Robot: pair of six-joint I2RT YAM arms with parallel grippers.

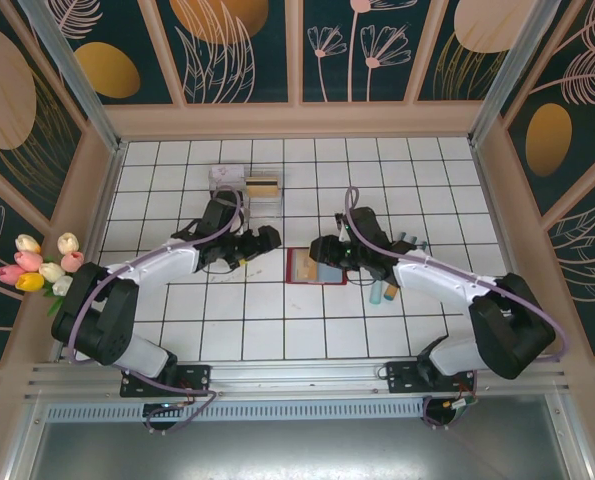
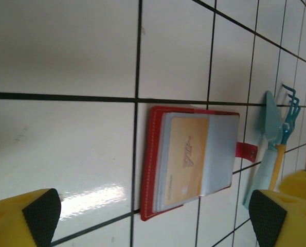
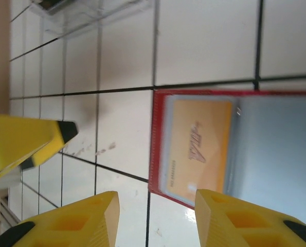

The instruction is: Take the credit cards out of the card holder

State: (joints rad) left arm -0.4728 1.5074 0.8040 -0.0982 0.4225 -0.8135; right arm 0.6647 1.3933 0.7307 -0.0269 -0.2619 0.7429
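Glossy white tiles with dark grout cover the tabletop (image 1: pixel 277 330). On them the card holder (image 2: pixel 222 154) lies opened flat, with a stitched red rim and smooth grey-blue pockets. A tan-orange credit card (image 2: pixel 186 157) is tucked in one pocket. The left claw (image 2: pixel 155 218), yellow fingers with black pads, is spread wide just short of the holder's edge. The right claw (image 3: pixel 155 216) hangs over its corner, partly spread, gripping nothing.

Bright, even overhead light, white tiled worktop (image 1: pixel 277 330) carrying only soft faint shadows, streak of glare on its glossy surface in the left wrist view, right end effector (image 3: pixel 155 224) close and slightly soft, card holder (image 3: pixel 235 149) pockets washed pale.
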